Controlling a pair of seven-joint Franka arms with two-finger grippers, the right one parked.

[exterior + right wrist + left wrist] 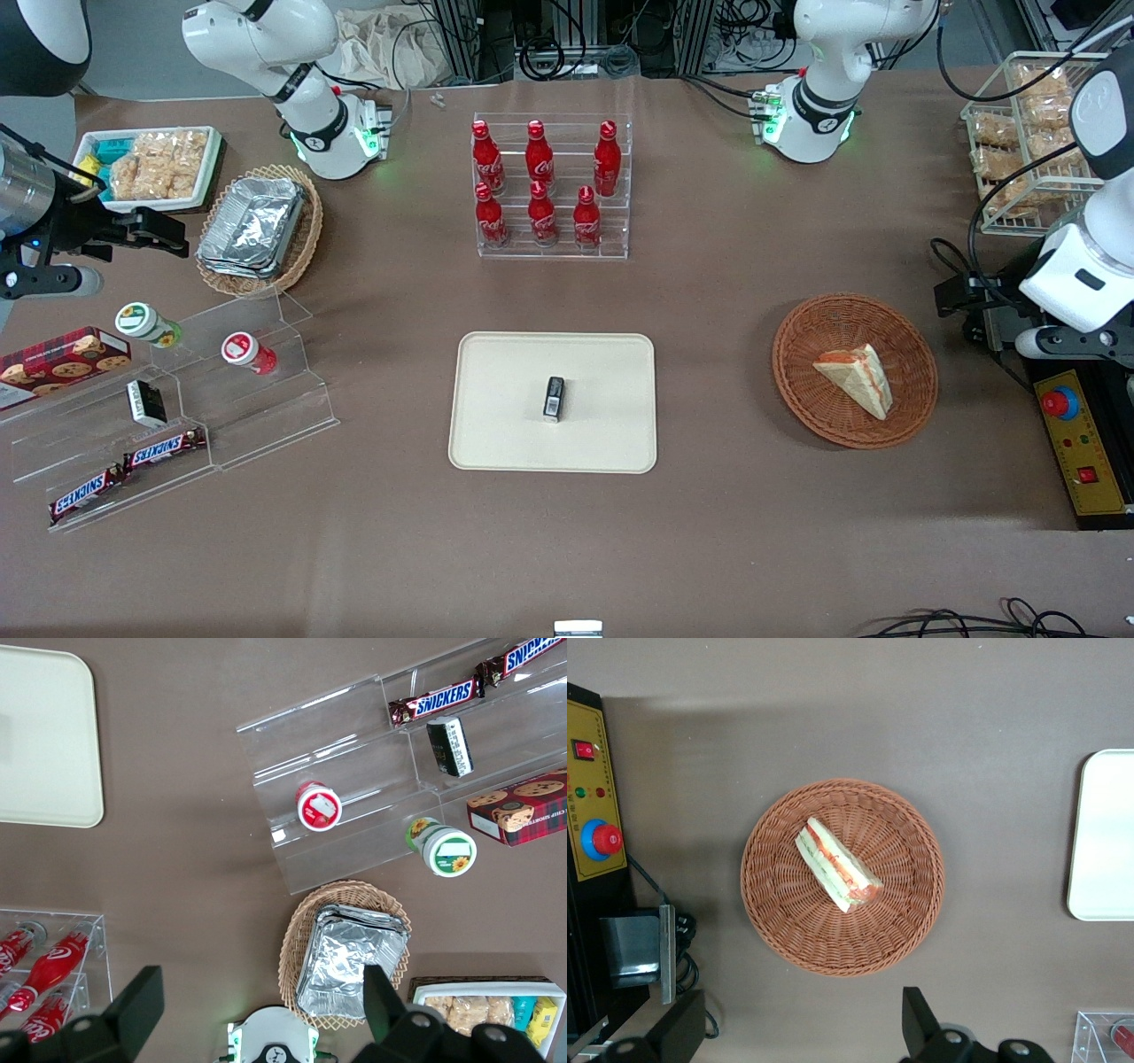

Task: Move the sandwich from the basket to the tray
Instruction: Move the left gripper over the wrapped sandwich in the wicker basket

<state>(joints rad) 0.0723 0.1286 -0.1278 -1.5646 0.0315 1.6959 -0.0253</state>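
Hovering above the basket (pixel 842 877), our jaws stand wide apart and hold nothing; their dark fingertips (pixel 919 1020) show clear of the wicker rim in the left wrist view. We judge the task barely begun: the sandwich (pixel 835 865) lies flat inside the basket, untouched. We have yet to descend, close on the wedge, lift it, and carry it from the basket toward the middle of the tabletop (pixel 709 292), where the tray (pixel 496 434) waits. A small dark packet (pixel 554 397) already sits on that tray.
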